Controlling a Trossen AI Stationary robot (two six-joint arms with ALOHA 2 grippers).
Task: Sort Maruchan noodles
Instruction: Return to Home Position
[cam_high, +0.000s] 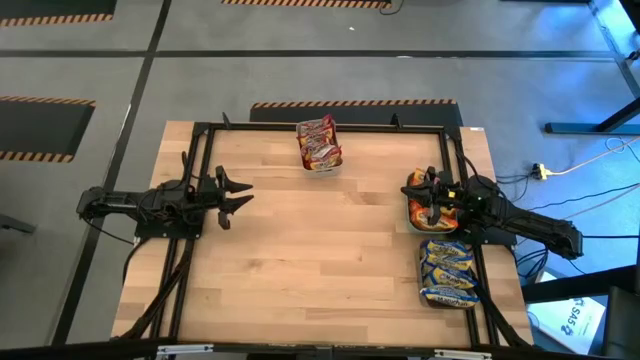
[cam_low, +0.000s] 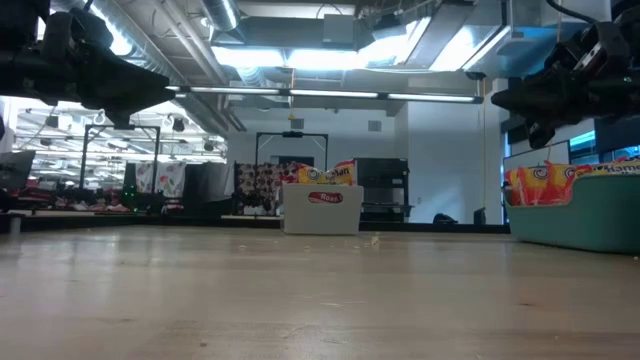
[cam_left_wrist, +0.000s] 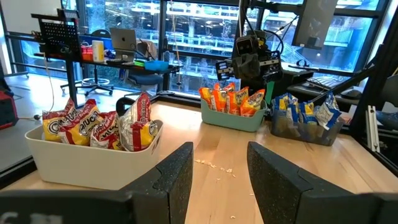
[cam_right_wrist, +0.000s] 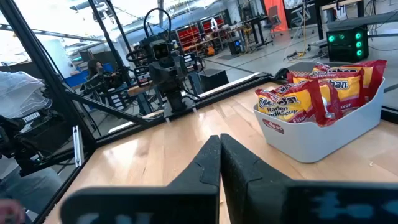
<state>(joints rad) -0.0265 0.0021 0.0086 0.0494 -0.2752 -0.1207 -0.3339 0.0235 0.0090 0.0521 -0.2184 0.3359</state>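
Nothing lies loose on the wooden table (cam_high: 310, 270); every Maruchan pack in view sits in a bin. Maroon-and-yellow packs (cam_high: 319, 142) stand in the white bin (cam_high: 320, 169) at the far edge, centre. Orange packs (cam_left_wrist: 231, 99) fill the teal bin (cam_high: 411, 226) on the right side. Blue-and-yellow packs (cam_high: 447, 262) lie in the grey bin (cam_high: 447, 301) just beside it along the same edge. Right gripper (cam_high: 420, 193) hangs directly over the teal bin w/ clear air above the pack tops per the low view, fingers pressed together & holding nothing. Left gripper (cam_high: 238, 194) sits near the left edge, fingers spread, empty, pointing across the table twd the right arm. Relation that matters: the right arm's base lies off the table's right edge, so its way home prob. runs up & outward along the arm's own line, away from table centre. W/ the teal bin right beneath it, a lift before the pull-back looks safest, else the fingers could clip the packs. Left arm looks close to its rest pose, well apart from all three bins.
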